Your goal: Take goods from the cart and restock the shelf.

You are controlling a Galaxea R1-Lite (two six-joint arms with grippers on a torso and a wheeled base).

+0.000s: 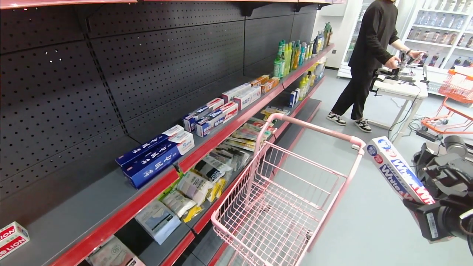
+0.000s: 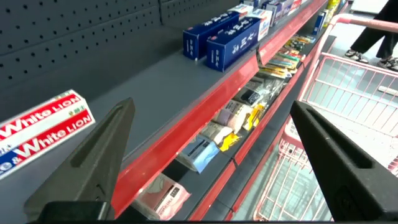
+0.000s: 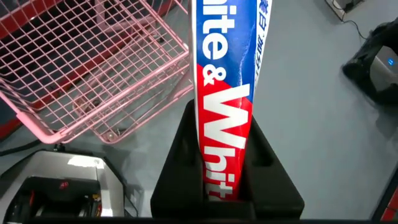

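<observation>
My right gripper (image 1: 421, 207) is shut on a long red, white and blue toothpaste box (image 1: 401, 171), held out to the right of the pink wire cart (image 1: 295, 192) and above the floor. The right wrist view looks along that toothpaste box (image 3: 225, 106), clamped between the black fingers (image 3: 180, 155), with the cart (image 3: 87, 68) to the left. My left gripper (image 2: 211, 155) is open with nothing between its fingers, in front of the shelf (image 2: 168, 93). A matching toothpaste box (image 2: 40, 134) lies on the shelf close by; the toothpaste box (image 1: 13, 238) is at the shelf's near end.
Blue boxes (image 1: 155, 155) and more toothpaste boxes (image 1: 216, 114) lie along the grey shelf board (image 1: 74, 207), with a bare stretch between them and the near box. Packets (image 1: 184, 192) fill the lower shelf. A person stands far off at a white table (image 1: 401, 90). An orange cart (image 1: 456, 96) is behind.
</observation>
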